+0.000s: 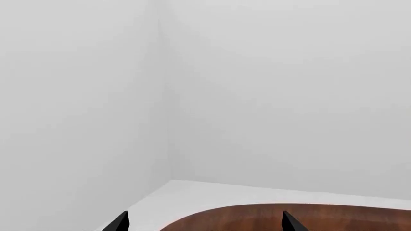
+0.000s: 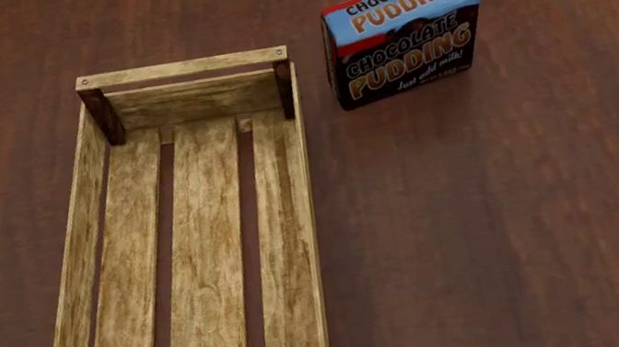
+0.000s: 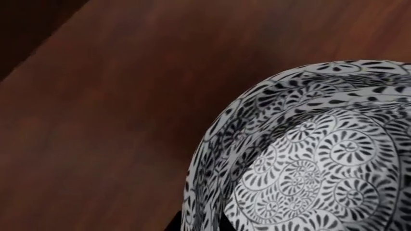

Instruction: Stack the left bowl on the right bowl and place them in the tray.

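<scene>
Patterned bowl (image 3: pixel 308 154) close under the right wrist camera, above the dark wood table (image 2: pixel 517 224).

The tray (image 2: pixel 89 236), a long light-wood crate with three floor slats, low sides and darker corner posts, lies at the head view's left, pudding box (image 2: pixel 402 36) near its far corner. The white bowl carries black swirls; the right gripper's grip cannot be told. The left gripper (image 1: pixel 204 222) is spread, holding nothing.

Left gripper (image 1: pixel 204 224) shows two dark fingertips (image 1: pixel 119 222) spread well apart.
</scene>
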Robot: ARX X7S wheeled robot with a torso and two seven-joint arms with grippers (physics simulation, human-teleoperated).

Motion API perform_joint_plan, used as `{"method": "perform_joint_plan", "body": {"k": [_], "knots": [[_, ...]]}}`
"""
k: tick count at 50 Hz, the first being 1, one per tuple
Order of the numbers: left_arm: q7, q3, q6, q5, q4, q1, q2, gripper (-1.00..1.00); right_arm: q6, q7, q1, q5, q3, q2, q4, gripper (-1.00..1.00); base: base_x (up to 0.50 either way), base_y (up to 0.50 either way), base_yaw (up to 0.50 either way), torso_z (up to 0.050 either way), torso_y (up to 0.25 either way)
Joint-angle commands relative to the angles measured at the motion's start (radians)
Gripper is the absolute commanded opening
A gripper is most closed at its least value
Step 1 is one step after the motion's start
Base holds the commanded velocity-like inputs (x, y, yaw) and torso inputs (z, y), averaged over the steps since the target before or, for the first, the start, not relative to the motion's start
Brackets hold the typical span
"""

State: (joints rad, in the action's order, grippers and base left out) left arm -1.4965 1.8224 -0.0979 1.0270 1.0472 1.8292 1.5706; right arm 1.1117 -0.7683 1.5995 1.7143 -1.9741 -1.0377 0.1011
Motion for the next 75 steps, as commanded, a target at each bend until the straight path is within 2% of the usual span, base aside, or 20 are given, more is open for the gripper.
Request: {"method": "perform_joint_plan", "body": {"k": [1,14,22,33,36,44,55,68,75], "knots": [[-0.008,0.012,-0.019,-0.024,0.000,-0.015,0.000,1.00,0.039,-0.043,0.030,0.047,-0.001,-0.024,0.034,-1.00,0.00,0.00,0.00,0.000,0.000],[-0.015,0.016,-0.035,-0.040,0.000,-0.023,0.000,1.00,0.161,-0.159,0.177,0.158,0.021,-0.075,0.127,-1.00,0.00,0.00,0.00,0.000,0.000],[-0.008,0.004,-0.034,-0.029,0.000,-0.014,0.000,1.00,0.293,-0.186,0.295,0.208,0.024,-0.040,0.145,-1.00,0.00,0.00,0.00,0.000,0.000],[-0.011,0.000,-0.043,-0.033,0.000,-0.014,0.000,1.00,0.412,-0.123,0.432,0.208,0.056,0.021,0.159,-1.00,0.00,0.00,0.00,0.000,0.001],[-0.012,0.002,-0.045,-0.036,0.000,-0.016,0.000,1.00,0.446,-0.032,0.466,0.152,0.074,0.045,0.179,-1.00,0.00,0.00,0.00,0.000,0.000],[-0.007,-0.008,-0.044,-0.026,0.000,-0.009,0.000,1.00,0.448,0.223,0.646,-0.002,-0.015,0.145,0.221,-1.00,0.00,0.00,0.00,0.000,0.001],[-0.009,-0.012,-0.049,-0.027,0.000,-0.010,0.000,1.00,0.406,0.637,0.748,-0.325,-0.024,0.287,0.282,-1.00,0.00,0.00,0.00,0.001,0.000],[-0.022,0.006,-0.068,-0.061,0.000,-0.033,0.000,1.00,0.348,1.082,0.752,-0.771,0.013,0.396,0.275,-1.00,0.00,0.00,0.00,0.000,0.001],[-0.023,0.009,-0.072,-0.066,0.000,-0.038,0.000,1.00,0.213,1.263,0.751,-0.988,-0.005,0.442,0.216,-1.00,0.00,0.00,0.00,0.000,0.001]]}}
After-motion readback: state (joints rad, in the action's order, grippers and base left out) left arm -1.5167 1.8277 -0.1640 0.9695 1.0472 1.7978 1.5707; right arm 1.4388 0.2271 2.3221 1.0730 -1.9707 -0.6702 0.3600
